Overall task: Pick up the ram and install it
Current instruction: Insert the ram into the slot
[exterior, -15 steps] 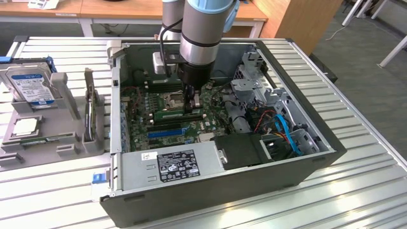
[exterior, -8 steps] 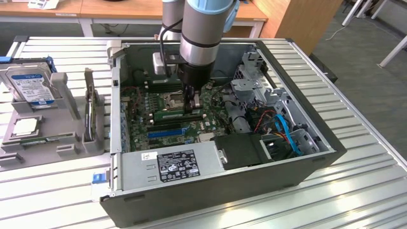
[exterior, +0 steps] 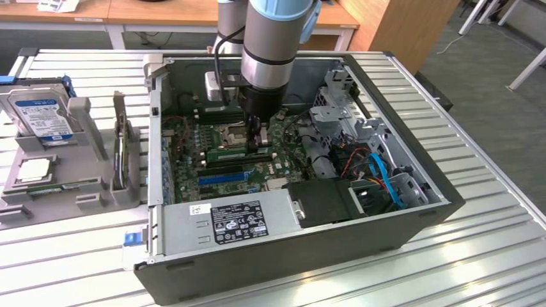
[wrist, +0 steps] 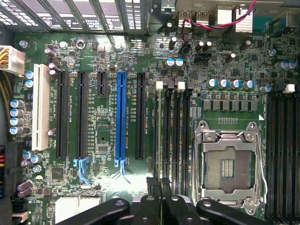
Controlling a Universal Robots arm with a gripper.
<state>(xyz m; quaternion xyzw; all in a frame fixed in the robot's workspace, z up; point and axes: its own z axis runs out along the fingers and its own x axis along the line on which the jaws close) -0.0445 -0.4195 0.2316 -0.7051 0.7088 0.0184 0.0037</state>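
While claw pinches ram over motherboard slots, gap nearly closed.

Open PC case lies on its side on the slatted desk. Motherboard is exposed, CPU socket empty. Blue slot and white slot are both unpopulated. PSU sits at the case's near edge. Hard drive and processor chip sit in the grey holder at the exterior view's left.
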